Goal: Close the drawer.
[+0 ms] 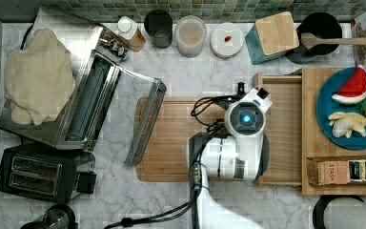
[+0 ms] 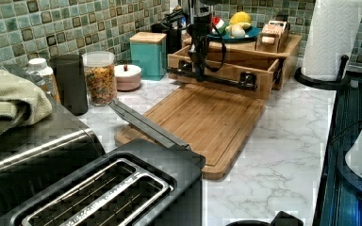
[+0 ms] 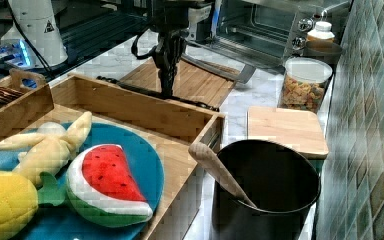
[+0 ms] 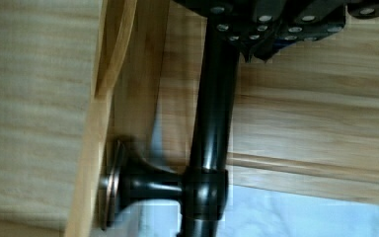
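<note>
I see the drawer, light grained wood with raised rims, pulled out from the shelf unit over the flat board. Its round black bar handle sits on a flared post. My arm reaches down with the tool right at the bar; I cannot tell whether its fingers are apart or clamped. The table is white marble, backed by green tile

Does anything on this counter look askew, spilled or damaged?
Nothing spilled or damaged. The light-wood drawer stands pulled out of the wooden shelf unit, and the silver toaster oven's door hangs open over the wooden cutting board.
</note>
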`<state>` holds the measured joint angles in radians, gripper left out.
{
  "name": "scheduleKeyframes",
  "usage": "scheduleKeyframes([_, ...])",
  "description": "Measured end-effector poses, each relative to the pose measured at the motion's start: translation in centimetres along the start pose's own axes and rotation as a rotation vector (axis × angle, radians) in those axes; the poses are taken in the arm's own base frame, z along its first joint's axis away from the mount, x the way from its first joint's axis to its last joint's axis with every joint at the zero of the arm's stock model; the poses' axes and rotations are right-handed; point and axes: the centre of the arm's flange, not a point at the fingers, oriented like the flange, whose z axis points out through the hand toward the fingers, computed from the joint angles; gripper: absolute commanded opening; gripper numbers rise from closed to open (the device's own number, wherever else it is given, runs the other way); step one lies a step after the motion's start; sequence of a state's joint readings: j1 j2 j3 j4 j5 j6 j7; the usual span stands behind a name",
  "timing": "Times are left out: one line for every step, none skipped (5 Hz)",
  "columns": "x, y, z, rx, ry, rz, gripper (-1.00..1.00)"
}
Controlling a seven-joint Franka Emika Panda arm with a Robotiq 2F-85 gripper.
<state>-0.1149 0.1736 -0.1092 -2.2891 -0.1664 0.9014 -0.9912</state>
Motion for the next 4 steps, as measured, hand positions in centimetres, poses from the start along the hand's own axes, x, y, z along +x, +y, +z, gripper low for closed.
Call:
scheduleKeyframes([0.5,6.0,0.7,-0.005,-0.067,-0.005,-1.0])
scheduleKeyframes([0.4,13.4,1.7,-0.008,-0.108,0.118,-1.0])
scheduleKeyframes([-0.1,15.0,1.7,0.064,-0.092,0.222,-1.0])
scheduleKeyframes([-0.1,14.8,1.7,0.062,-0.085,0.221,-1.0])
